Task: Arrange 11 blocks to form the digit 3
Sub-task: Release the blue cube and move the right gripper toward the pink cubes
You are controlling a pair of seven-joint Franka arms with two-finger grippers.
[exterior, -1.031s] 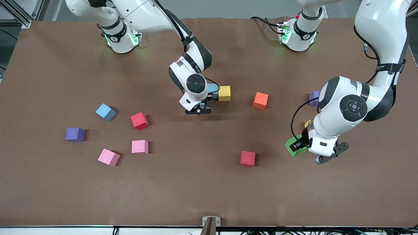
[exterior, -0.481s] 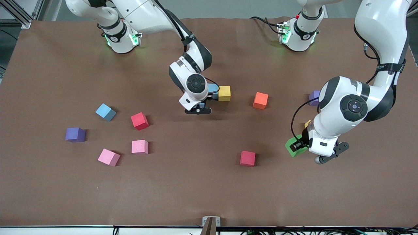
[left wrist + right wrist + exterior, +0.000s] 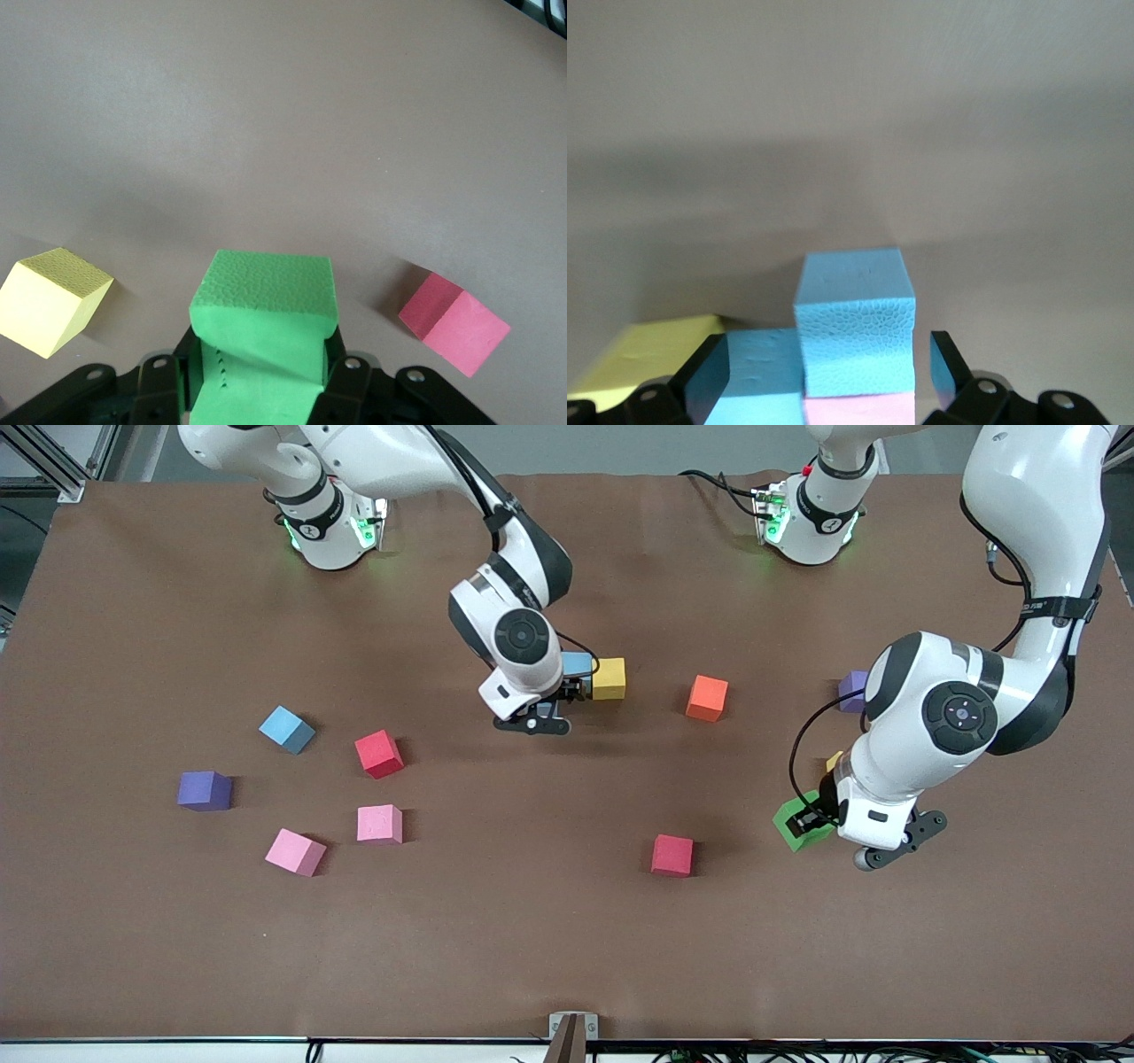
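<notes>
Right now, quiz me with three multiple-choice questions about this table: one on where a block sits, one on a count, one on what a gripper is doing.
1. Where is the orange block?
A. stacked on a purple block
B. on the table, apart from the yellow block, toward the left arm's end
C. touching a pink block

2. How many red blocks lie on the table?
A. one
B. two
C. four

3. What is the left gripper doing?
A. shut on the green block
B. open over a pink block
C. open and empty

Answers:
1 B: bare table shows between the orange and yellow blocks.
2 B: the front view shows one toward the right arm's end and one nearer the camera.
3 A: the left wrist view shows the green block pinched between the fingers.
</notes>
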